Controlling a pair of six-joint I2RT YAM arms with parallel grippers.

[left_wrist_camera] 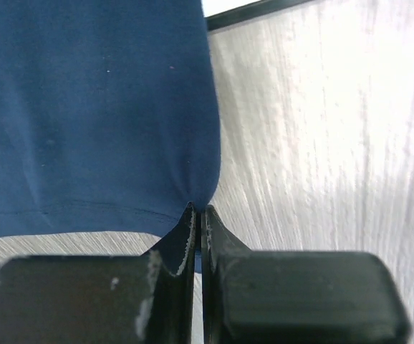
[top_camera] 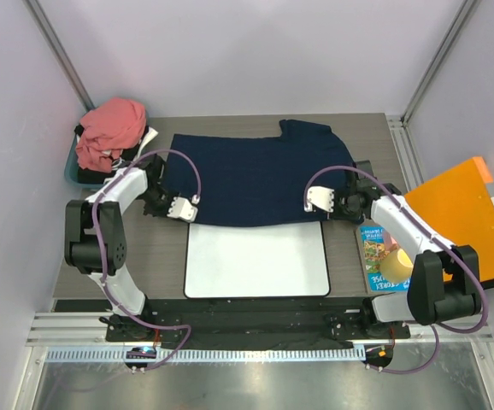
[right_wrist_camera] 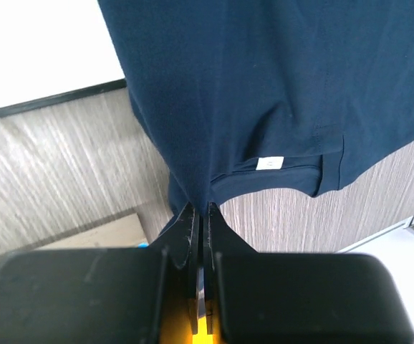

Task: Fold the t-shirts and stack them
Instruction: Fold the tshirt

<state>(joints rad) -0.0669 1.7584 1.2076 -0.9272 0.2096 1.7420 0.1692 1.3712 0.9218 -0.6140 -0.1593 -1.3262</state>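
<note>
The navy t-shirt [top_camera: 260, 175] lay spread flat just behind the white mat [top_camera: 257, 260], its near edge meeting the mat's far edge. One sleeve pointed away from the mat at the shirt's far right.

The left gripper [left_wrist_camera: 198, 213] was pinched closed on the shirt's corner beside the mat's far left corner, with cloth caught between its jaws. The right gripper [right_wrist_camera: 201, 209] was likewise clamped on the shirt's edge, just beyond the mat's far right corner and near a small white label [right_wrist_camera: 269, 163] in the collar.

The pink t-shirt [top_camera: 110, 128] sat bunched in a heap well off past the mat's far left corner, atop a teal bin [top_camera: 72, 171].
</note>
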